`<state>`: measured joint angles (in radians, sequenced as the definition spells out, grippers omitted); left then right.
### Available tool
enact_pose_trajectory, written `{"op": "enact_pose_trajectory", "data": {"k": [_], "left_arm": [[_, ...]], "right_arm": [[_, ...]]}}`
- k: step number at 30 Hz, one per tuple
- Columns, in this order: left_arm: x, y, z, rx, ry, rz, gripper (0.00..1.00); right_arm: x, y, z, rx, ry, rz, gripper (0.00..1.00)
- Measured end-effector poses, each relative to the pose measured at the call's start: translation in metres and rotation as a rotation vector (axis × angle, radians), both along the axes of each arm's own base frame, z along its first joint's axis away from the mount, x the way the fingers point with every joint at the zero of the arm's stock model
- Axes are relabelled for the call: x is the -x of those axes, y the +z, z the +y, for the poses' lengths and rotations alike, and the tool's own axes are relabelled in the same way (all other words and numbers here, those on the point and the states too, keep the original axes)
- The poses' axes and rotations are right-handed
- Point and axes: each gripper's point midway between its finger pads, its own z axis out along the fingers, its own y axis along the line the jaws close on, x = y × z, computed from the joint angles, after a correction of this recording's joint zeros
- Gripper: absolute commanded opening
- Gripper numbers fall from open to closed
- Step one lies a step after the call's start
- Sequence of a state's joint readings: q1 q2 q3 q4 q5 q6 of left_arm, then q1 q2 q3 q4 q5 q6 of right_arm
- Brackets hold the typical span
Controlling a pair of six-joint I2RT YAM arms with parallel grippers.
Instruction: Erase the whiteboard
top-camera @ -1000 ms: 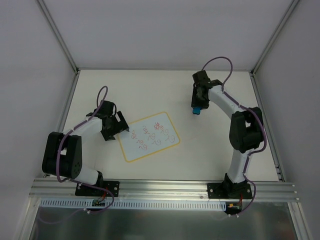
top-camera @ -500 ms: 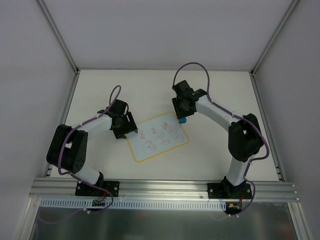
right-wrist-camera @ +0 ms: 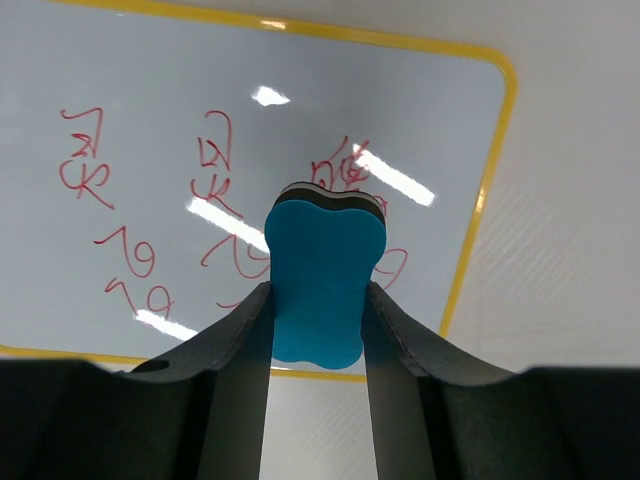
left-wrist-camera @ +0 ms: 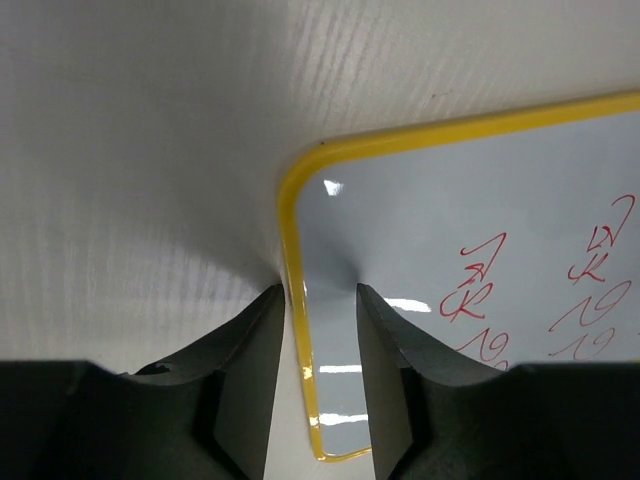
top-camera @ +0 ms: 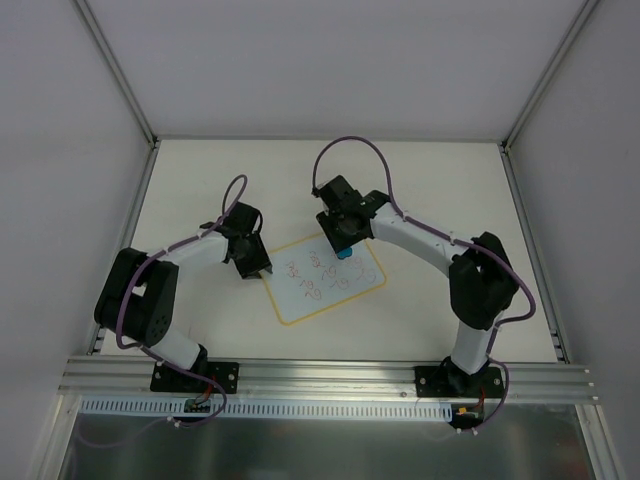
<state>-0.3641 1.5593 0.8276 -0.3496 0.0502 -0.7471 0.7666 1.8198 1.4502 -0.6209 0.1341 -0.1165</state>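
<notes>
Left fingers (left-wrist-camera: 245, 380) straddling rim of whiteboard (left-wrist-camera: 450, 200), grip unclear | right fingers (right-wrist-camera: 400, 380) clamping eraser (right-wrist-camera: 320, 275) over whiteboard's red scribbles (right-wrist-camera: 85, 170)

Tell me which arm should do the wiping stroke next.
Right. Its jaws clamp the blue eraser over the red scribbles on the whiteboard; the left jaws only straddle its yellow rim, holding no eraser.

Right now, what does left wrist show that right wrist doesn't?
Only left wrist: the left gripper, jaws apart, straddling the yellow rim of the whiteboard near a rounded corner. Only right wrist: the right gripper clamping the blue eraser over the writing, by another corner. Both: the whiteboard, its red scribbles and the table beside it.
</notes>
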Motion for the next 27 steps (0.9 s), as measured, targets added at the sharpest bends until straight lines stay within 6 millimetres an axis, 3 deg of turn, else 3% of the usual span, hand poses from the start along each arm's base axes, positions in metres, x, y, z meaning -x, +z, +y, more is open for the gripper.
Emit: {"op": "enact_pose_trajectory", "data": {"k": [5, 11, 27], "left_arm": [[-0.008, -0.001, 0.018, -0.013, 0.051, -0.004, 0.26], [-0.015, -0.002, 0.034, -0.026, 0.084, -0.006, 0.23], [-0.017, -0.002, 0.029, -0.008, 0.053, -0.005, 0.1]], "right_arm": [[0.002, 0.001, 0.03, -0.012, 0.057, -0.015, 0.12], [0.004, -0.007, 0.062, -0.019, 0.093, -0.01, 0.09], [0.013, -0.035, 0.137, -0.08, 0.053, 0.037, 0.03]]}}
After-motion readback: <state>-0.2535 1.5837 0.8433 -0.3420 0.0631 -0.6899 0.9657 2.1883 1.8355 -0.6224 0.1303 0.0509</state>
